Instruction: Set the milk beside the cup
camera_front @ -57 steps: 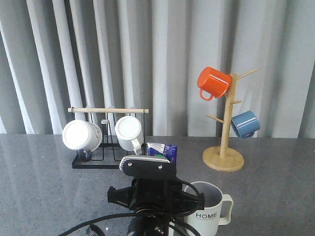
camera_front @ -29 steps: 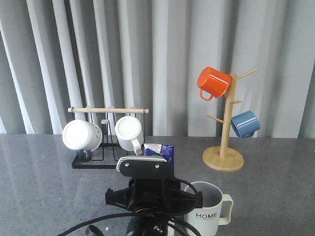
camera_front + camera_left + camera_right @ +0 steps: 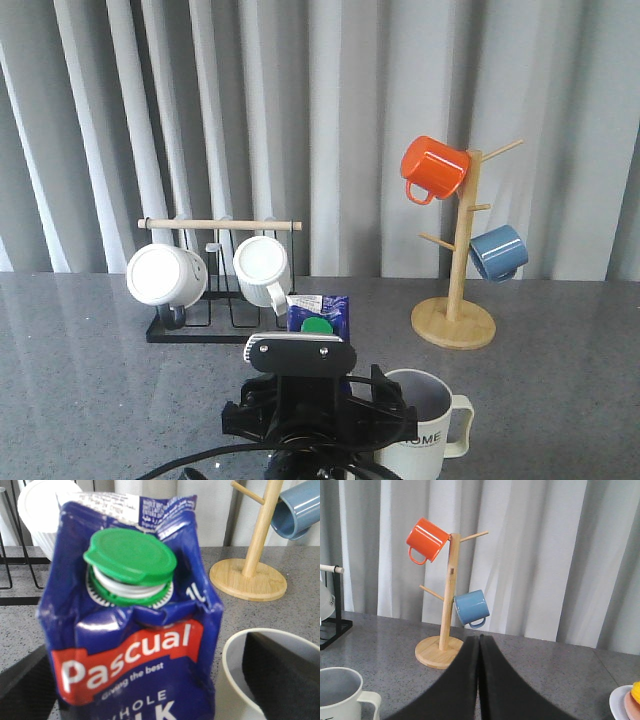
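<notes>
Against the grey curtain, the left end effector (image 3: 318,372), open around the milk (image 3: 135,630), has sunk lower at the cup's (image 3: 425,425) nine o'clock, so set-down looks done.

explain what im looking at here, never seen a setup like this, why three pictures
It is a two-armed robot at a grey table, filmed by three cameras at once. The front view looks forward over the table; the black shape low in the middle is the left arm, seen from behind. The other two views come from cameras on each wrist.

The left hand appears open around the milk, a blue Pascual carton with a green cap, right beside the cup lettered HOME. The right hand is shut and empty.

Also on the table: a black rack with two white mugs, and a wooden mug tree with an orange mug and a blue mug.
</notes>
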Motion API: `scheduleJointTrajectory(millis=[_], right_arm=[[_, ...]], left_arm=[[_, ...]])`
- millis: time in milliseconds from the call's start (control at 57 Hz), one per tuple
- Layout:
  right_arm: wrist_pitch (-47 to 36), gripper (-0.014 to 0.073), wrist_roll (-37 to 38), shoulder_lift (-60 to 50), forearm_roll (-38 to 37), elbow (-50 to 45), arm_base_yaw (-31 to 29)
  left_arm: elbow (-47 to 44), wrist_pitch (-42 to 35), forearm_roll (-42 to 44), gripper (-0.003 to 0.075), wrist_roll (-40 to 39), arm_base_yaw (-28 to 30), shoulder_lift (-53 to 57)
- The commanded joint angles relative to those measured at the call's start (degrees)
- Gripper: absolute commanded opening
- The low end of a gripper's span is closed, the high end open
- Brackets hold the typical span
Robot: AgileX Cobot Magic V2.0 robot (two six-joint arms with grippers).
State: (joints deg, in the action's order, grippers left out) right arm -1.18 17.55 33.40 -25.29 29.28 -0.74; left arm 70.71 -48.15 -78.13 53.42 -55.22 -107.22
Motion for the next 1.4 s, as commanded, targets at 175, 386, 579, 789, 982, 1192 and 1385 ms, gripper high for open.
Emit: scheduleJointTrajectory(millis=[175, 386, 579, 789, 982, 1192, 1385], right_arm=[[-3.7, -0.0009, -0.2, 0.1, -0.3, 2.0, 0.0], [-3.7, -0.0009, -0.2, 0.1, -0.3, 2.0, 0.0], [-3.7, -0.0009, -0.2, 0.1, -0.3, 2.0, 0.0], [-3.7, -0.0009, -0.2, 0.1, -0.3, 2.0, 0.0], [-3.7, -0.0009, -0.2, 0.1, -0.3, 2.0, 0.0], [-3.7, -0.0009, -0.2, 0.1, -0.3, 2.0, 0.0], [-3.7, -0.0009, -0.2, 0.1, -0.3, 2.0, 0.0]], left_arm=[[1.2, -2.6, 2.3, 0.072, 1.5, -0.3, 6.1], [1.2, -2.5, 2.4, 0.0716, 3.3, -0.3, 9.3], [1.2, -0.9, 2.5, 0.0711, 4.1, -0.3, 14.6], [1.2, 2.0, 2.3, 0.0575, 15.4, -0.3, 22.2], [1.2, 6.3, -3.3, 0.0015, 19.3, -0.3, 31.0], [1.1, 4.4, -10.6, -0.0007, 20.7, -0.3, 38.4], [1.1, 3.9, -11.1, -0.0007, 20.7, -0.3, 41.3]])
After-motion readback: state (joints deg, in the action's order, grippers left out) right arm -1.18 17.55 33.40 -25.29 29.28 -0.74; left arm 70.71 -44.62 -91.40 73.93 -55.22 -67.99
